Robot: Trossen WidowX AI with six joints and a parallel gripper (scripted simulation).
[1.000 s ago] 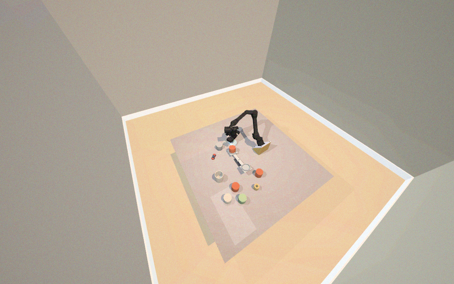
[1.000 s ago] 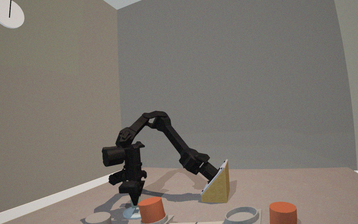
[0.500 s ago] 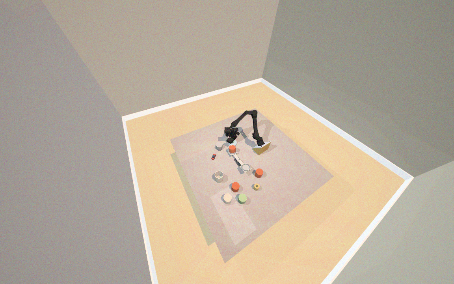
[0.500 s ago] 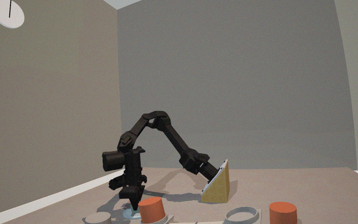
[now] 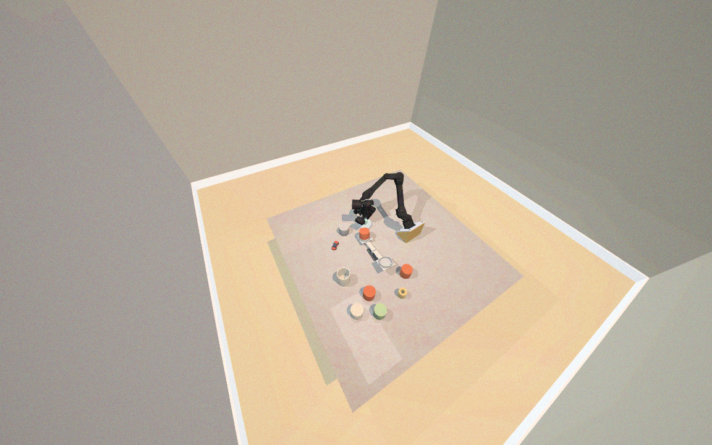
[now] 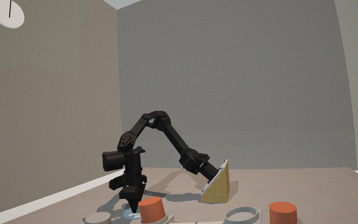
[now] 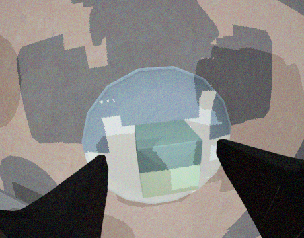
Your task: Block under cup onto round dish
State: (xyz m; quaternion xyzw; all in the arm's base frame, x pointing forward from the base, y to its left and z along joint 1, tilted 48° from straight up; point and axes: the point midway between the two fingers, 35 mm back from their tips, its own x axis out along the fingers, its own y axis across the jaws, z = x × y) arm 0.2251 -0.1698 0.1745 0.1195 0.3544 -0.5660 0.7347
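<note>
1. The black arm [image 6: 172, 136] bends down from its wedge base [image 6: 216, 186].
2. The gripper [image 7: 161, 168] hovers released, fingers spread either side of the block.
3. The round dish [image 7: 125, 106] lies beneath.
4. The pale green block [image 7: 170, 158] sits on the dish, untouched.
</note>
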